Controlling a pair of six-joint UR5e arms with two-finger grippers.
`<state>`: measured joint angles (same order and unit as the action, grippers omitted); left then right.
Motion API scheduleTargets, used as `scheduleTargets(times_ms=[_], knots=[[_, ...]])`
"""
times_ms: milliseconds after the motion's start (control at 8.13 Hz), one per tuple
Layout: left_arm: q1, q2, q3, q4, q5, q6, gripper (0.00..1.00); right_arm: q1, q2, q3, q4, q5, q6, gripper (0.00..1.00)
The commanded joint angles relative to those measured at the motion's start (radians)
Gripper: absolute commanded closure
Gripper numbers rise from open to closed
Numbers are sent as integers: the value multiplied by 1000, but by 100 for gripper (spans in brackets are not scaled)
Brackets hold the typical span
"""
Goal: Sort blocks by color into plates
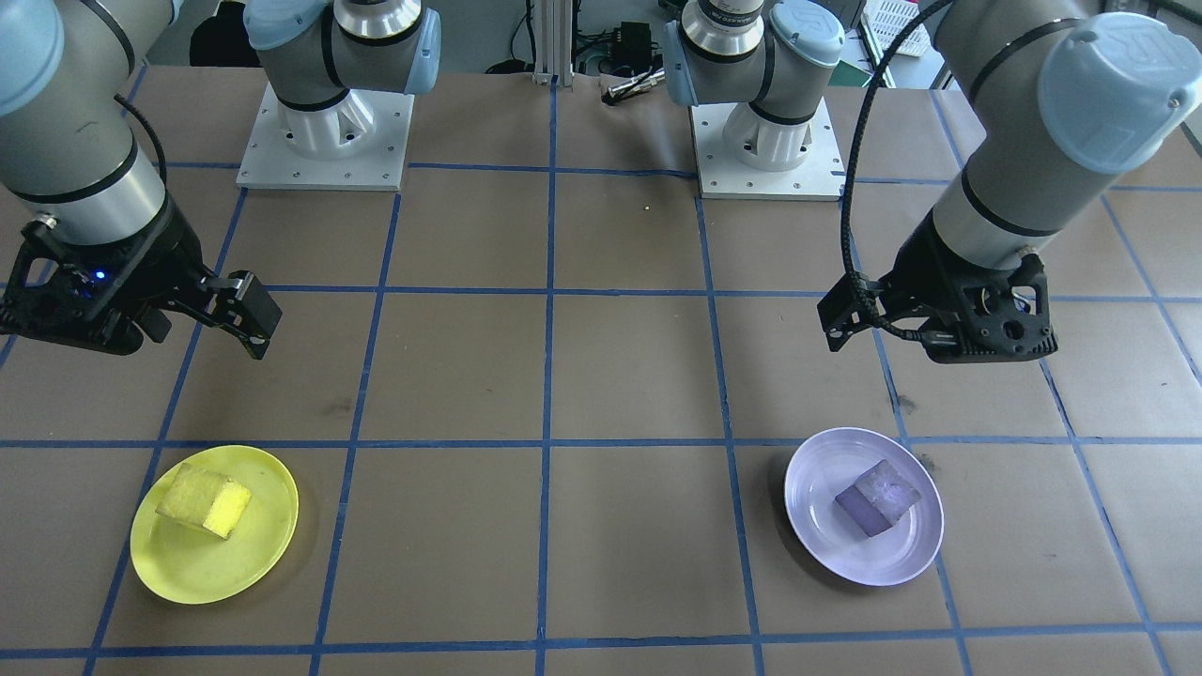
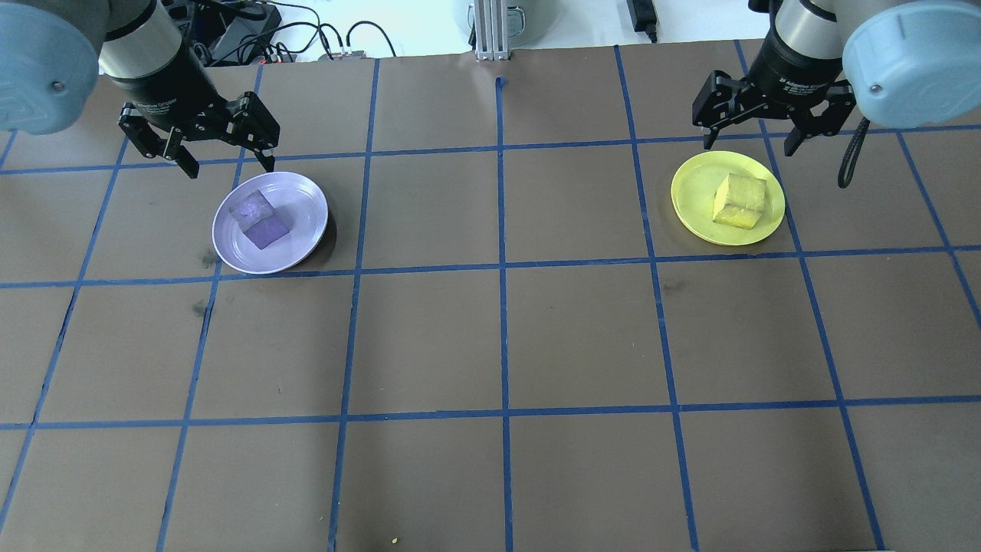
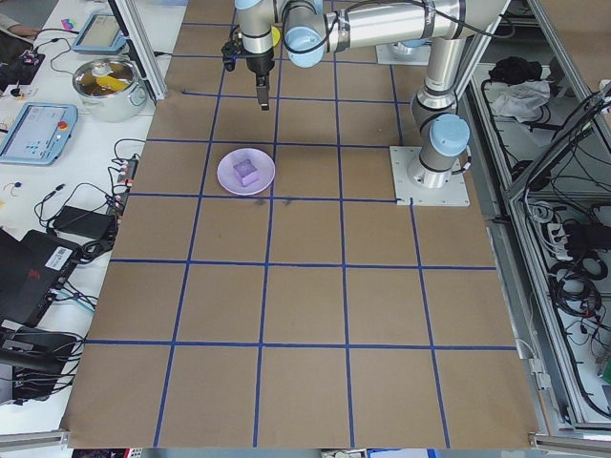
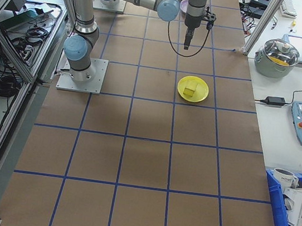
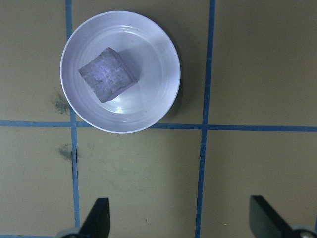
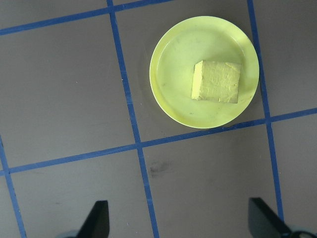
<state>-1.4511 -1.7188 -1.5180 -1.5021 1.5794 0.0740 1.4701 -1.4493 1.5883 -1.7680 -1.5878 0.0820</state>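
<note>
We see the purple block (image 2: 259, 219) lying in the lavender plate (image 2: 305, 222) and the yellow block (image 2: 739, 202) in the yellow plate (image 2: 693, 192). Our left pincer (image 2: 224, 157) and right pincer (image 2: 755, 136) hang above the counter (image 2: 490, 337), both spread wide and empty.

Two blocks are in view: one yellow block (image 2: 739, 201) and one purple block (image 2: 260, 220). There are two plates: one yellow plate (image 2: 693, 203), which holds the yellow block, and one lavender plate (image 2: 303, 234), which holds the purple block, so each plate carries exactly one block. Two robot arms stand at the brown table (image 2: 490, 345), each ending in one two-finger gripper: the left gripper (image 2: 227, 159) hangs just beside the lavender plate with its fingers spread, and the right gripper (image 2: 751, 138) hangs just beside the yellow plate, also spread. Two white base plates (image 1: 324, 141) hold the arms on the table.
</note>
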Motion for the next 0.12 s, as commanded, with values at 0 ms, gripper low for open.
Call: scheduleTargets(times_ms=[0], knots=[[-37, 8, -1, -3, 1, -16, 0, -13, 3, -2, -1, -3, -2, 0]])
